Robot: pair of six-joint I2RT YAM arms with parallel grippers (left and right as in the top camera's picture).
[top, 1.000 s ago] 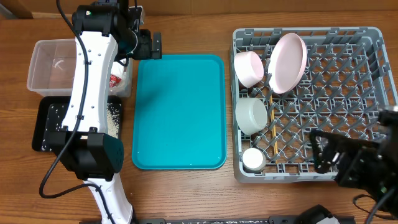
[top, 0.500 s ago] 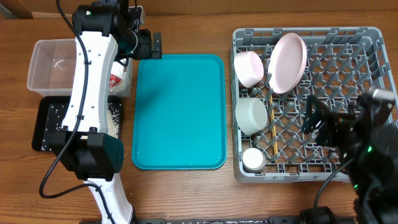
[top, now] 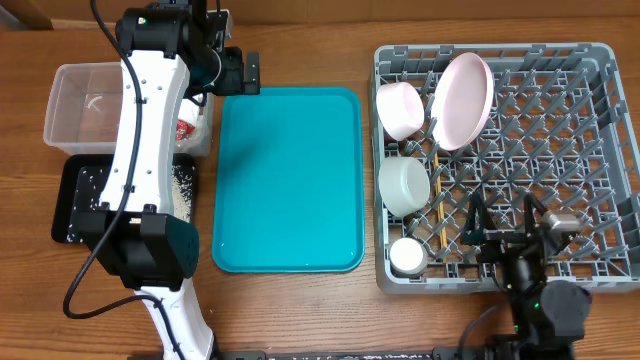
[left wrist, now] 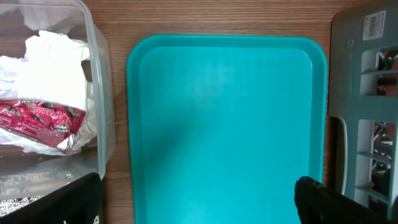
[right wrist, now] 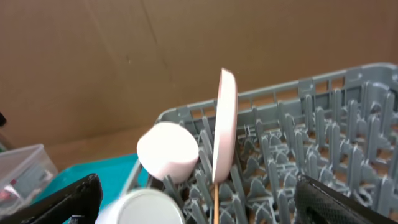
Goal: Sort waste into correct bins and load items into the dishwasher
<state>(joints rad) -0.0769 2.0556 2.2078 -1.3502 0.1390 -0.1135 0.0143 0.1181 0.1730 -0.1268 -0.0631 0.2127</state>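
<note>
The right gripper (top: 505,222) has dropped back to the near edge of the dish rack (top: 560,52), jaws open and empty. The left gripper (top: 245,73) stays put, jaws open. The plate (top: 462,100) stands racked, and the wrapper (left wrist: 40,118) lies in the clear tub (left wrist: 102,112).

The left arm (top: 150,120) is a long white link set between black joint housings, with a dark teal-black block (top: 162,250) at its near end and a thin black cable (top: 85,272) looping beside it. The right arm (top: 542,295) is black throughout, and the fingers (left wrist: 328,199) of both are matte black.
</note>
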